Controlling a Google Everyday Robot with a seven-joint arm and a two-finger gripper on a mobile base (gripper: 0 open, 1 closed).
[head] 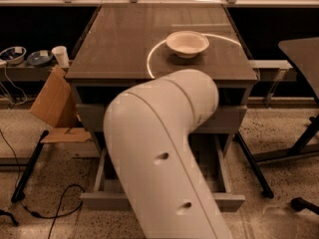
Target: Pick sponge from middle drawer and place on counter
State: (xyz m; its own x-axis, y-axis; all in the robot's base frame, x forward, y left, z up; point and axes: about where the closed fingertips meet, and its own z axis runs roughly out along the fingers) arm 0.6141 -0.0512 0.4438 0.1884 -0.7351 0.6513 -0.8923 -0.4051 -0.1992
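Observation:
The grey cabinet's lowest drawer (230,202) stands pulled open below the counter (119,39). My big white arm (159,148) reaches across in front of it and covers most of its inside. My gripper is hidden behind the arm, somewhere toward the drawer. The sponge is hidden. Only a white bowl (187,43) sits on the glossy counter, beside a curved light reflection.
The shut drawer (235,118) sits above the open one. Brown cardboard pieces (52,103) lean at the cabinet's left. A white cup (61,56) and small bowls sit on a low shelf at left. A dark side table (304,54) and its legs stand at right. Cables lie on the floor at left.

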